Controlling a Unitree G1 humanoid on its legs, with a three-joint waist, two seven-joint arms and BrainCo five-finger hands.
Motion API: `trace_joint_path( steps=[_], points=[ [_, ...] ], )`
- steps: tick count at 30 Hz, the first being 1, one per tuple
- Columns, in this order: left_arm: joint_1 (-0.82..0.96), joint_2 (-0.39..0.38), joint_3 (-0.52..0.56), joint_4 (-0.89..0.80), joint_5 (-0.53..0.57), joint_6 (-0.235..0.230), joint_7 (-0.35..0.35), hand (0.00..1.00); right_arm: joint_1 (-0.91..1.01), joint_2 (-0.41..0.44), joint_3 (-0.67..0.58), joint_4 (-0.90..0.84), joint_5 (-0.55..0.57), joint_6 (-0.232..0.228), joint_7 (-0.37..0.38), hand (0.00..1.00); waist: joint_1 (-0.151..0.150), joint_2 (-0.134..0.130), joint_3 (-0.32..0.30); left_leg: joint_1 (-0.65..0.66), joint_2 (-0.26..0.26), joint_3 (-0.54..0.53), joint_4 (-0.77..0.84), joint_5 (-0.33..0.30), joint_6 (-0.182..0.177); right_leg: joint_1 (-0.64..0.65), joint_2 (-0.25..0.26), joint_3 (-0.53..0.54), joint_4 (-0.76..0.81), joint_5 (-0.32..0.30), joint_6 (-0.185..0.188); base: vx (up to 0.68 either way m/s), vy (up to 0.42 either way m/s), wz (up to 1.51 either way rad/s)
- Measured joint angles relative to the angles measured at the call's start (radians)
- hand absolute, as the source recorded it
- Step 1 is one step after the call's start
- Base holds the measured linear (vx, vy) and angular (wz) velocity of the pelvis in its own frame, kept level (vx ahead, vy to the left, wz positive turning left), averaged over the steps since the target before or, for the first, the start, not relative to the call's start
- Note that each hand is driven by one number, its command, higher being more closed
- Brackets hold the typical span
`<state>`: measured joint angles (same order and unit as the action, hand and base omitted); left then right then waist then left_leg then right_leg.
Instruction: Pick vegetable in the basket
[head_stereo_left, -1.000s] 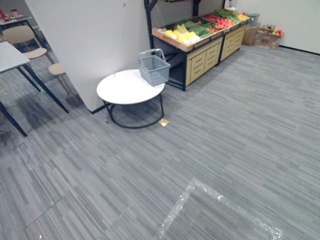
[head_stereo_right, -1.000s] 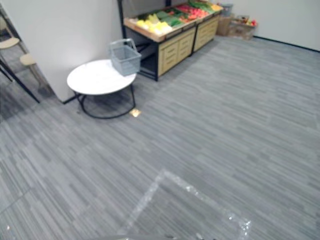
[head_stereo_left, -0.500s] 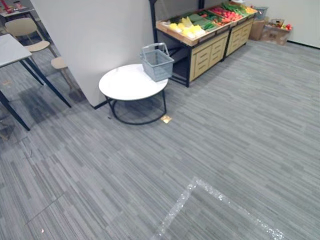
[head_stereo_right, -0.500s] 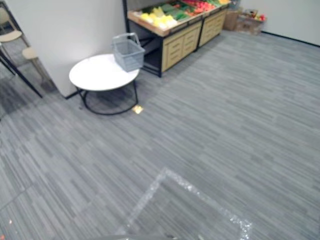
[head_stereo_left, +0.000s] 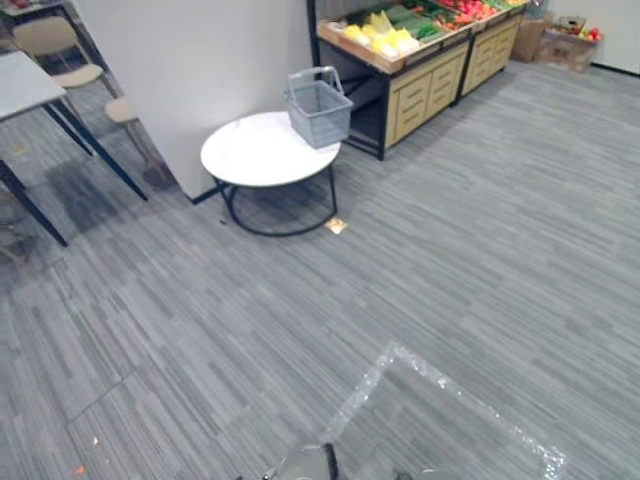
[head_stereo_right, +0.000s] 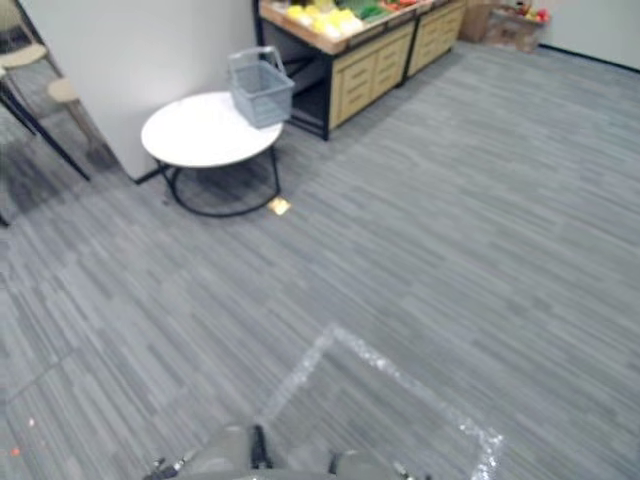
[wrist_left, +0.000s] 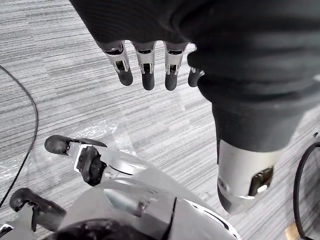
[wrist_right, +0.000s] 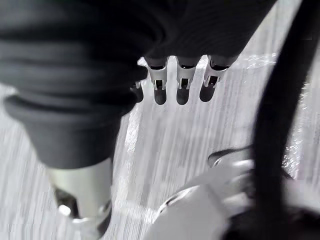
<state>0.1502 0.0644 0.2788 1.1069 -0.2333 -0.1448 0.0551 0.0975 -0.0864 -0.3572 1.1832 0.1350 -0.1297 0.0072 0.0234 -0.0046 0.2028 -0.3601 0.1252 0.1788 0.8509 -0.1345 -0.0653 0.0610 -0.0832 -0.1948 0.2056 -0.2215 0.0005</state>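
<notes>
Basket (head_stereo_left: 321, 110) upright, handle up, on tbl (head_stereo_left: 255, 157)

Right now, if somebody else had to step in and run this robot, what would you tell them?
Left robot hand: open, hanging over the grey floor, holding nothing.
Right robot hand: open, holding nothing.
The grey basket stands at the edge of the round white table and looks empty. The vegetables lie on the wooden stand just beyond it.
Done: nothing picked yet.
Left: cross the floor to the stand, pick a vegetable, place it in the basket.
</notes>
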Motion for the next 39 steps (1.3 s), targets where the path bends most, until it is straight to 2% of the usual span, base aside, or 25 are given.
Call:
trace_joint_path(
  steps=[2,4,6,8,9,10,12,15,16,18,19,20,22,24,26,27,29,30,32,33,34,35,36,37,39],
  points=[
    [0.001,-0.004,-0.017,-0.002,-0.011,-0.007,0.0,0.0,-0.053,-0.024,0.003,-0.007,0.003,-0.002,-0.004,0.0,0.013,0.007,0.005,-0.02,-0.006,-0.002,-0.237,0.01,0.004,-0.003,-0.029,0.011,0.0,-0.013,0.021,0.22,0.209,-0.05],
    [0.006,-0.005,-0.037,0.0,-0.023,-0.008,0.004,0.0,-0.095,-0.025,0.043,-0.051,0.024,-0.012,-0.005,0.0,0.012,0.02,0.005,-0.018,0.012,-0.007,-0.517,0.072,0.001,0.0,-0.048,0.018,0.0,-0.035,0.056,0.29,0.297,-0.09],
    [0.006,-0.007,-0.04,0.002,-0.022,-0.011,0.007,0.0,-0.126,-0.026,0.09,-0.071,0.034,-0.017,-0.004,0.0,0.021,0.028,0.005,-0.021,0.028,-0.038,-0.669,0.11,-0.008,0.012,-0.065,0.042,0.0,-0.061,0.084,0.4,0.381,-0.26],
    [0.014,-0.012,-0.047,0.014,-0.021,-0.013,0.007,0.0,-0.145,-0.029,0.101,-0.068,0.041,-0.025,-0.003,0.0,0.038,0.039,-0.002,-0.027,0.051,-0.053,-0.673,0.128,-0.018,0.036,-0.088,0.073,-0.002,-0.1,0.129,0.49,0.485,-0.39],
    [0.02,0.0,-0.056,0.036,-0.019,-0.014,0.003,0.0,-0.144,-0.023,0.108,-0.059,0.04,-0.026,-0.001,0.0,0.047,0.025,-0.016,-0.041,0.015,-0.04,-0.577,0.174,-0.027,0.076,-0.137,0.096,-0.023,-0.126,0.125,0.57,0.465,-0.43],
    [0.033,0.016,-0.06,0.044,-0.019,-0.021,0.0,0.0,-0.142,-0.015,0.109,-0.03,0.04,-0.027,0.005,0.0,0.062,-0.013,-0.038,-0.05,-0.023,-0.003,-0.532,0.141,0.01,0.08,-0.18,0.13,-0.016,-0.127,0.107,0.59,0.401,-0.17],
    [0.021,0.043,-0.079,0.064,0.024,-0.019,0.0,0.0,-0.138,-0.006,0.108,-0.024,0.038,-0.027,0.023,0.0,0.046,-0.038,-0.059,-0.045,-0.091,0.011,-0.515,0.085,0.061,0.016,-0.188,0.225,0.191,-0.061,0.11,0.59,0.263,0.08],
    [0.022,0.053,-0.088,0.074,0.061,-0.002,-0.004,0.0,-0.113,-0.006,0.088,0.002,0.01,-0.025,0.029,0.0,0.034,-0.042,-0.057,0.098,-0.161,0.035,-0.551,0.003,0.102,-0.085,-0.238,0.261,0.516,0.243,0.076,0.67,0.321,0.07],
    [0.023,0.058,-0.106,0.072,0.069,0.003,-0.004,0.0,-0.084,-0.004,0.088,0.002,-0.003,-0.024,0.03,0.0,0.02,-0.04,-0.055,0.189,-0.183,0.03,-0.583,-0.019,0.121,-0.14,-0.259,0.238,0.714,0.318,0.071,0.52,0.224,0.17],
    [0.02,0.064,-0.138,0.053,0.089,0.004,-0.003,0.0,-0.05,-0.006,0.072,-0.011,-0.001,-0.026,0.033,0.0,-0.005,-0.027,-0.049,0.329,-0.204,0.013,-0.646,-0.047,0.131,-0.21,-0.273,0.164,0.916,0.277,0.028,0.52,0.182,0.1],
    [0.004,0.069,-0.157,0.047,0.093,0.004,0.001,0.0,-0.046,-0.013,0.068,-0.01,-0.003,-0.025,0.031,0.0,-0.015,-0.026,-0.047,0.409,-0.21,0.003,-0.693,-0.059,0.128,-0.258,-0.269,0.096,0.972,0.18,0.015,0.5,0.115,0.05],
    [-0.027,0.073,-0.162,0.045,0.098,0.003,0.009,0.0,-0.036,-0.01,0.058,-0.01,-0.002,-0.025,0.028,0.0,-0.025,-0.025,-0.045,0.471,-0.209,-0.003,-0.729,-0.065,0.125,-0.305,-0.262,0.019,0.964,0.098,0.027,0.5,0.088,0.09],
    [-0.08,0.066,-0.165,0.039,0.097,0.003,0.015,0.0,-0.027,-0.007,0.049,-0.011,0.0,-0.025,0.026,0.0,-0.039,-0.019,-0.036,0.549,-0.204,-0.015,-0.775,-0.071,0.119,-0.376,-0.243,-0.082,0.862,0.019,0.029,0.52,0.015,0.16],
    [-0.125,0.047,-0.171,-0.004,0.093,0.0,0.024,0.0,-0.023,-0.002,0.049,-0.052,0.012,-0.037,0.031,0.0,-0.063,0.004,-0.019,0.601,-0.174,-0.028,-0.796,-0.095,0.105,-0.425,-0.199,-0.149,0.639,0.015,0.034,0.56,-0.064,0.35],
    [-0.158,0.033,-0.186,-0.066,0.089,-0.014,0.029,0.0,-0.013,0.008,0.049,-0.076,0.022,-0.046,0.031,0.0,-0.076,0.015,-0.012,0.633,-0.14,-0.032,-0.798,-0.128,0.079,-0.449,-0.157,-0.16,0.358,0.055,0.061,0.49,-0.142,0.4],
    [-0.174,0.016,-0.194,-0.114,0.09,-0.029,0.032,0.0,-0.006,0.012,0.052,-0.077,0.022,-0.047,0.03,0.0,-0.074,0.013,-0.012,0.661,-0.113,-0.032,-0.797,-0.158,0.05,-0.462,-0.127,-0.125,0.129,0.136,0.059,0.52,-0.188,0.28],
    [-0.176,0.009,-0.194,-0.134,0.091,-0.043,0.041,0.0,0.0,0.022,0.055,-0.077,0.021,-0.045,0.03,0.0,-0.076,-0.006,-0.02,0.695,-0.098,-0.057,-0.793,-0.181,0.025,-0.465,-0.115,-0.063,-0.014,0.193,0.071,0.64,-0.277,0.33],
    [-0.177,0.001,-0.192,-0.131,0.093,-0.044,0.047,0.0,0.006,0.026,0.054,-0.077,0.021,-0.045,0.028,0.0,-0.076,-0.021,-0.02,0.712,-0.092,-0.076,-0.769,-0.182,0.023,-0.47,-0.122,-0.064,0.029,0.27,0.057,0.81,-0.419,0.32],
    [-0.165,-0.036,-0.182,-0.126,0.098,-0.043,0.051,0.0,0.006,0.016,0.053,-0.084,0.02,-0.046,0.029,0.0,-0.075,0.012,-0.022,0.69,-0.04,-0.1,-0.635,-0.174,0.013,-0.471,-0.103,-0.081,0.13,0.298,0.025,0.65,-0.378,0.04],
    [-0.144,-0.067,-0.16,-0.11,0.098,-0.043,0.056,0.0,0.003,-0.003,0.053,-0.086,0.019,-0.044,0.03,0.0,-0.072,0.047,-0.027,0.658,0.005,-0.113,-0.522,-0.133,-0.019,-0.456,-0.064,-0.096,0.171,0.246,-0.037,0.66,-0.359,-0.24],
    [-0.135,-0.08,-0.148,-0.09,0.098,-0.043,0.057,0.0,-0.001,-0.009,0.053,-0.087,0.018,-0.044,0.031,0.0,-0.07,0.054,-0.029,0.621,0.021,-0.13,-0.427,-0.064,-0.03,-0.437,-0.044,-0.1,0.188,0.211,-0.047,0.66,-0.357,-0.19],
    [-0.128,-0.084,-0.142,-0.049,0.097,-0.039,0.055,0.0,-0.008,-0.01,0.054,-0.087,0.019,-0.044,0.03,0.0,-0.078,0.055,-0.028,0.555,0.037,-0.157,-0.275,0.089,-0.053,-0.392,-0.033,-0.113,0.196,0.162,-0.056,0.68,-0.325,-0.02],
    [-0.126,-0.086,-0.14,-0.027,0.097,-0.037,0.053,0.0,-0.008,-0.004,0.054,-0.088,0.019,-0.043,0.03,0.0,-0.08,0.053,-0.027,0.52,0.047,-0.17,-0.19,0.179,-0.075,-0.363,-0.028,-0.117,0.19,0.142,-0.062,0.65,-0.283,0.12],
    [-0.127,-0.086,-0.106,-0.023,0.091,-0.036,0.045,0.0,-0.01,-0.005,0.055,-0.087,0.02,-0.04,0.027,0.0,-0.071,0.053,-0.024,0.434,0.083,-0.153,0.014,0.218,-0.104,-0.275,-0.006,-0.125,0.165,0.105,-0.075,0.73,-0.306,0.06],
    [-0.124,-0.077,-0.06,-0.023,0.088,-0.039,0.033,0.0,-0.02,-0.004,0.075,-0.094,0.021,-0.037,0.026,0.0,-0.063,0.039,-0.013,0.362,0.107,-0.105,0.155,0.177,-0.087,-0.17,0.016,-0.123,0.119,0.075,-0.081,0.51,-0.217,-0.06]
  ],
)
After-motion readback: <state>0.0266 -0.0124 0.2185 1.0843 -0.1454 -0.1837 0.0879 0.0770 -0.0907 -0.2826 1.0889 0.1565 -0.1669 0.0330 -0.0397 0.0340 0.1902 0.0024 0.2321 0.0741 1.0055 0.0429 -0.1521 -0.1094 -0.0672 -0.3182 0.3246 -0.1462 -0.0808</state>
